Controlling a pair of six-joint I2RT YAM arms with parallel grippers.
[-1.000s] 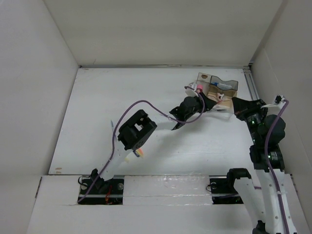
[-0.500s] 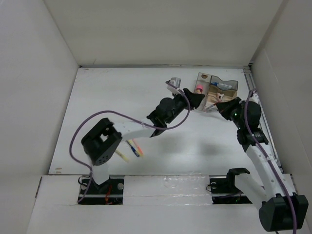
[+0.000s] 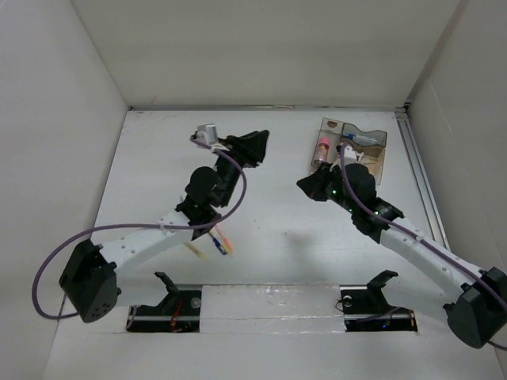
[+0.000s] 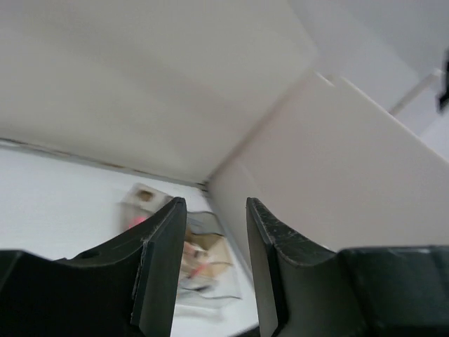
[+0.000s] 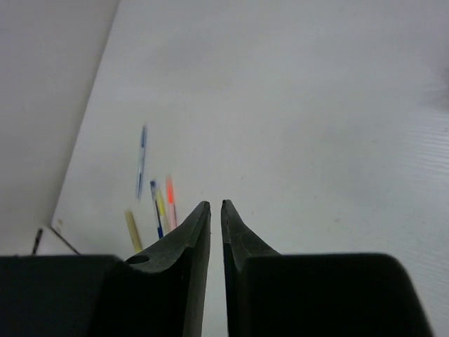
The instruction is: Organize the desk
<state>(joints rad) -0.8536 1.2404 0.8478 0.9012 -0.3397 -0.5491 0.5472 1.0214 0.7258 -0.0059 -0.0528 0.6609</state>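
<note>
White and matte, the desk point(image 3: 277, 226) fills the middle of the overhead view, walled by white panels point(image 3: 261, 47), with a metal rail point(image 3: 421, 170) down its right edge. Lower left of centre, a few pens point(image 3: 221, 240) lie loose on it, partly under the left arm. The right wrist view shows them close together: a blue pen point(image 5: 141, 161), an orange one point(image 5: 170, 199) and a yellow stick point(image 5: 132, 229). At the upper right sits a clear compartment tray point(image 3: 380, 136) with a pink item point(image 3: 323, 146) in its left slot. The left gripper point(image 3: 255, 142) hangs over the upper middle of the desk, fingers parted and nothing between them. The right gripper point(image 3: 307, 185) is just left of the tray, fingers pressed almost together and empty.
</note>
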